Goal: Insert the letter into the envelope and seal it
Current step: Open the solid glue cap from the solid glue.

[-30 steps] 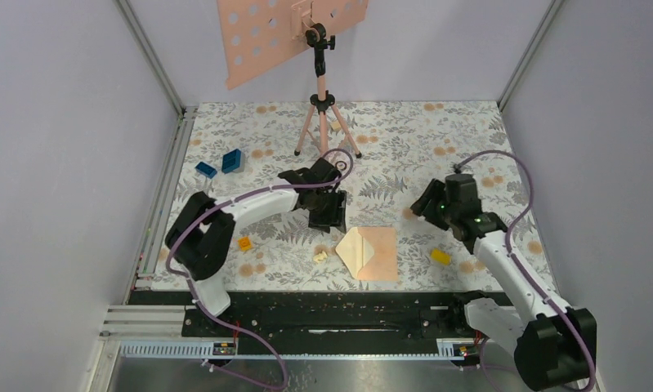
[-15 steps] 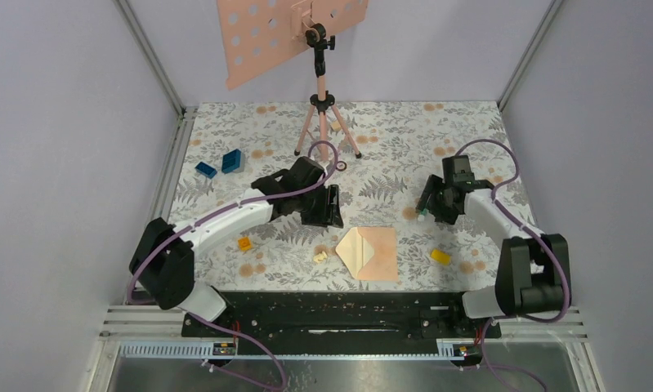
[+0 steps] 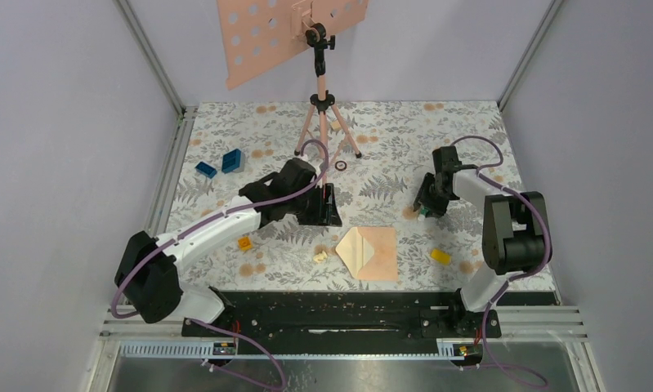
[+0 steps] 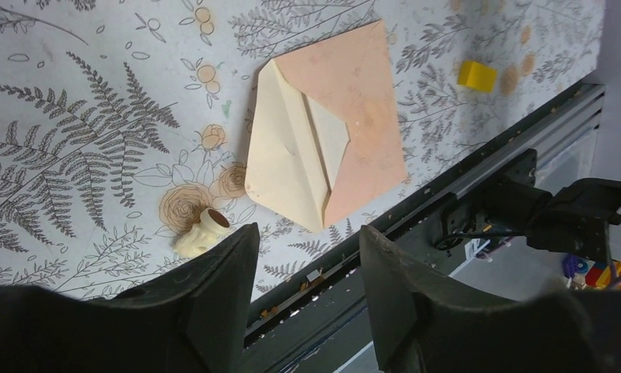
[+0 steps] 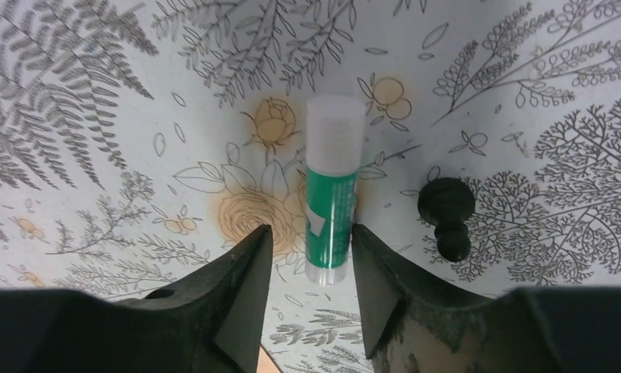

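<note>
The envelope is lying flat on the patterned table, close to the near edge and roughly midway between the two arms. Its peach face is being shown on the right side and its folded cream panels on the left. Whether the letter is inside cannot be told, and no separate sheet is being made out.

The left gripper is being held just far and left of the envelope, apart from it. Its fingers are being held spread, with nothing between them. In the left wrist view the envelope is being framed beyond the fingertips. A small cream piece is lying just off its near-left corner, and a yellow block is lying to its right.

The right gripper is being held low over the table, well to the right of the envelope and slightly farther back. Its fingers are being held spread on either side of one end of a green and white glue stick, which is lying on the table. A gap is being left on one side, so the stick is not being pinched. A black knob is lying just beside the stick.

Two blue blocks are lying at the far left, well apart from the envelope. An orange block is lying beside the left arm.
</note>
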`<control>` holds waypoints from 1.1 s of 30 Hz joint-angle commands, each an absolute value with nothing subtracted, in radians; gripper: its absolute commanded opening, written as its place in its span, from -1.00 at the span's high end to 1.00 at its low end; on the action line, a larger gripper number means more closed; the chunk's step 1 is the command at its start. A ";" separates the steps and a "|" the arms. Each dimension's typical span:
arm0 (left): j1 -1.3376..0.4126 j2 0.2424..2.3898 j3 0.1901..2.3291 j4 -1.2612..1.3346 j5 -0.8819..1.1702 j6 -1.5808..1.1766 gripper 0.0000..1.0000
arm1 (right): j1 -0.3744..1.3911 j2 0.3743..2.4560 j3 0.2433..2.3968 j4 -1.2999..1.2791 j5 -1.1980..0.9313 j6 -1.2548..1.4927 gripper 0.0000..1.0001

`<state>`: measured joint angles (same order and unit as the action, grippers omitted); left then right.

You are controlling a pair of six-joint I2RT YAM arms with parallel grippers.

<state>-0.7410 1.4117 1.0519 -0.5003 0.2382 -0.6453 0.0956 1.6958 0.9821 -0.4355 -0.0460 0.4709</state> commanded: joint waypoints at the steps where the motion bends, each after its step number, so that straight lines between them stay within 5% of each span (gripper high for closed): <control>1: -0.743 1.334 1.053 -0.456 0.226 -0.649 -0.03 | 0.093 1.722 1.044 -0.445 -0.029 0.457 0.11; 8: -0.741 1.305 1.103 -0.504 0.215 -0.641 -0.03 | 0.094 1.652 1.040 -0.473 -0.131 0.412 0.93; 14: -0.749 1.250 1.100 -0.403 0.288 -0.692 -0.09 | 0.111 1.330 0.865 -0.364 -0.426 0.440 1.00; 19: -0.750 1.194 1.050 -0.271 0.314 -0.765 -0.40 | 0.198 1.093 0.717 -0.315 -0.560 0.449 1.00; 28: -0.812 1.298 0.968 -0.022 0.409 -0.915 -0.42 | 0.347 0.803 0.469 -0.025 -0.671 0.675 1.00; 33: -0.833 1.346 0.922 0.087 0.427 -0.978 -0.27 | 0.362 0.753 0.455 -0.011 -0.672 0.715 1.00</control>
<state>-0.8181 1.3186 0.9329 -0.0975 0.3882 -0.9028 0.3470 0.7921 0.4496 -0.1135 -0.6350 0.6498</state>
